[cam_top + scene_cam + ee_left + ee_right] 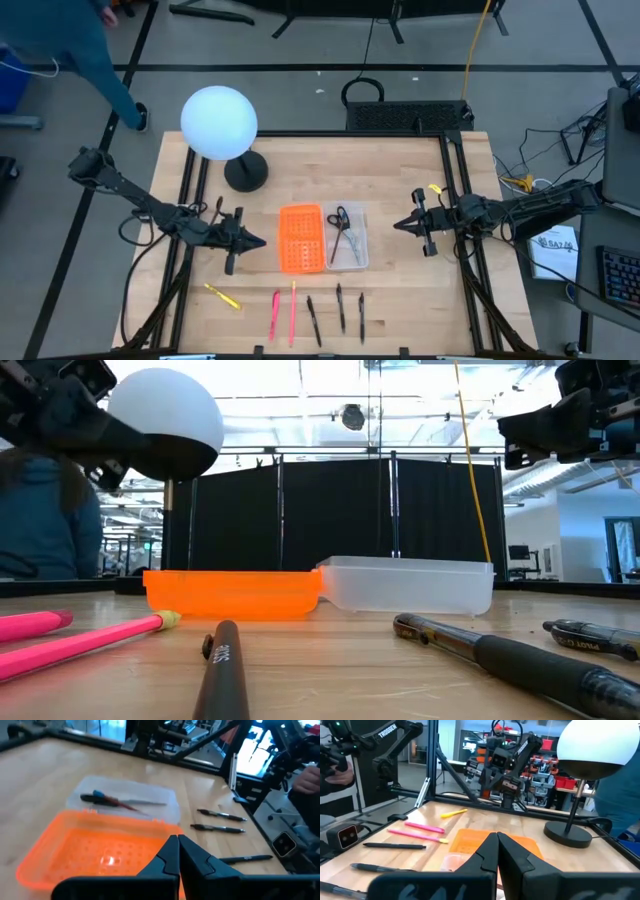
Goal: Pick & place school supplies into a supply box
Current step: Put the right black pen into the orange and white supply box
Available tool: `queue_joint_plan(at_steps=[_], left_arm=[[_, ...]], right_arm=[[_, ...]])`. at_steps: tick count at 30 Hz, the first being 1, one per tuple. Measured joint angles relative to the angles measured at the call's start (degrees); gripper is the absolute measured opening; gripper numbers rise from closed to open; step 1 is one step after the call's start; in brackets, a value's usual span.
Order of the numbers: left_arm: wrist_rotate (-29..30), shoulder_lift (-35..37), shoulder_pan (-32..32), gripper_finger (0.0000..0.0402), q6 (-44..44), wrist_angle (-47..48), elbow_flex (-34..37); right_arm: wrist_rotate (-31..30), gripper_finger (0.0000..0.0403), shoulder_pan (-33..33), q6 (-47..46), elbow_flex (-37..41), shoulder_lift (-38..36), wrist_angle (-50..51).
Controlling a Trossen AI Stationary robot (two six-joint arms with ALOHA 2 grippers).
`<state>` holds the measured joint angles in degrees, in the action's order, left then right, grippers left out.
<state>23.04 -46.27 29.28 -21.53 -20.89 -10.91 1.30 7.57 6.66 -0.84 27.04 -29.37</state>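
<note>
The clear plastic supply box with its orange perforated half (322,238) lies in the middle of the wooden table (400,170), with the black-handled scissors (341,225) inside it. The left gripper (252,241) and right gripper (402,224) hover beside it, jaws pressed together, empty. The thin pens (340,306) may roll or slip when pinched. The white globe lamp (219,123) stands close to the left arm.

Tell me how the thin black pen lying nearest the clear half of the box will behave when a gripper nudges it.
The thin black pen looks round-bodied, so it would probably roll sideways on the smooth wooden table. It seems light and stiff, likely sliding or spinning rather than bending. Its slim barrel may slip between narrow fingers.
</note>
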Motion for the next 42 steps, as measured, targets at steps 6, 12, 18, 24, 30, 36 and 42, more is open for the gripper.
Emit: queue_joint_plan(at_steps=[6,12,18,24,30,36,42], left_arm=[[2.1,-0.2,-1.1,0.0003,3.6,-0.8,0.2],[6.6,-0.2,-3.4,0.0027,14.6,-2.9,0.2],[7.5,-0.2,-5.8,0.004,26.2,-10.3,0.2],[7.6,-0.2,-6.8,0.0041,32.0,-17.8,0.1],[7.0,-0.2,-6.7,0.0042,30.9,-11.9,0.1],[6.6,-0.2,-6.8,0.0042,28.3,-10.3,0.1],[2.7,-0.1,-6.7,0.0042,23.4,-10.0,0.1]], right_arm=[[0.0,0.0,0.0,-0.9,0.0,0.0,-0.5],[-3.2,0.0,0.0,-4.4,0.0,0.1,-0.5],[-8.8,0.0,1.5,-8.5,-6.7,3.4,6.4],[-22.0,0.0,10.3,-11.5,-28.7,18.9,28.4],[-25.2,0.0,17.6,-29.7,-53.4,40.1,54.3],[-16.6,0.0,22.0,-49.7,-78.1,62.4,74.8],[-8.3,0.0,25.7,-70.8,-95.6,78.6,86.7]])
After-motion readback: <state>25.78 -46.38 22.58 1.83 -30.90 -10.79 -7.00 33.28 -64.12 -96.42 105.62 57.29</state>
